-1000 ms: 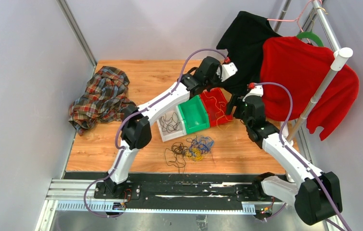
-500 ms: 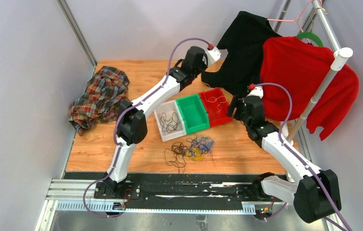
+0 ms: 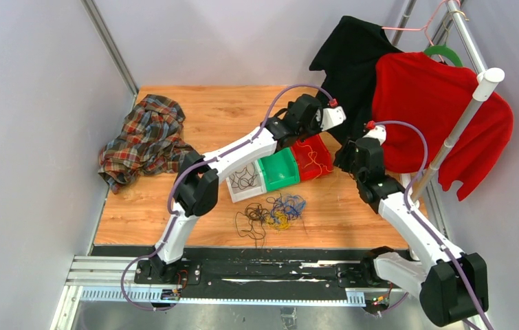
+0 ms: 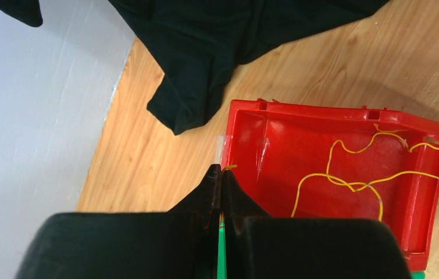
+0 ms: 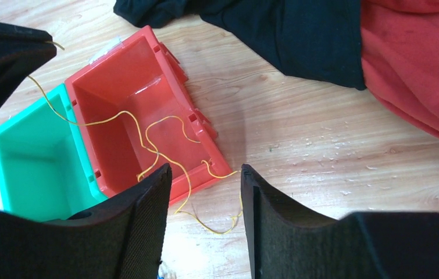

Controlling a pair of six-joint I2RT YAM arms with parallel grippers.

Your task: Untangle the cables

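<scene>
Bright, even overhead light throws soft shadows on the surface (image 3: pixel 201 103). Faint glare marks the red bin (image 5: pixel 147 87). The near left gripper (image 4: pixel 221 174) looks dark and slightly soft.

a wood-grain table top (image 3: pixel 194 110) is enclosed on the left by a pale grey wall (image 3: pixel 29 124) and at the back by another (image 3: pixel 243 34), with a metal post (image 3: pixel 108 45) set in the corner between them. a clothes rack (image 3: pixel 462 124) is stood at the right edge, and a red garment (image 3: pixel 435 103) and a black garment (image 3: pixel 352 55) are hung from it. a plaid shirt (image 3: pixel 146 141) is heaped at the table's left edge. a metal rail (image 3: pixel 105 275) is fixed along the near edge. the scene is lit evenly.
</scene>
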